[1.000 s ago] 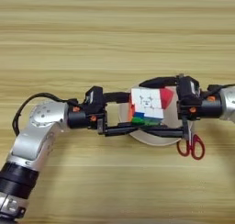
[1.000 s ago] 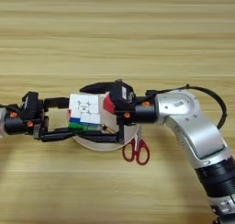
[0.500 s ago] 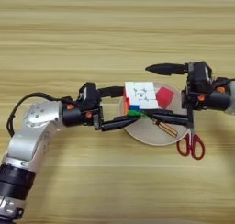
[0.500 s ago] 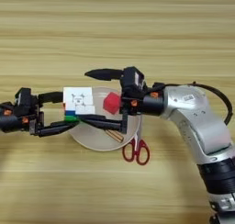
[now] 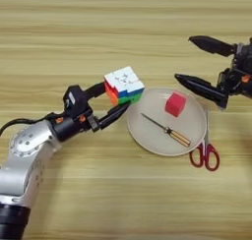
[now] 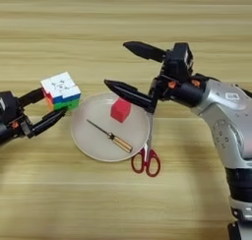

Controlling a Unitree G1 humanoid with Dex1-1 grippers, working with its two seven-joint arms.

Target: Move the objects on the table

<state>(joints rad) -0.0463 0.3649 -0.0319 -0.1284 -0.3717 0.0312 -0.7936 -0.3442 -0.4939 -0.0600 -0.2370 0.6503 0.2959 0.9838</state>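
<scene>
My left gripper (image 5: 114,99) is shut on the multicoloured puzzle cube (image 5: 124,84), holding it just off the left rim of the round beige plate (image 5: 147,135). The plain red cube (image 5: 175,104) sits on the plate's upper middle. My right gripper (image 6: 118,66) stands open, fingers spread wide, above and just right of the red cube, holding nothing. All of this lies on the light wooden table (image 5: 98,27).
A wooden-handled screwdriver (image 5: 166,130) lies on the plate below the red cube. Red-handled scissors (image 5: 205,150) rest on the table by the plate's right rim.
My left gripper has carried the puzzle cube leftward off the plate. My right gripper has drawn back to the right, away from the puzzle cube, leaving the red cube on the plate.
</scene>
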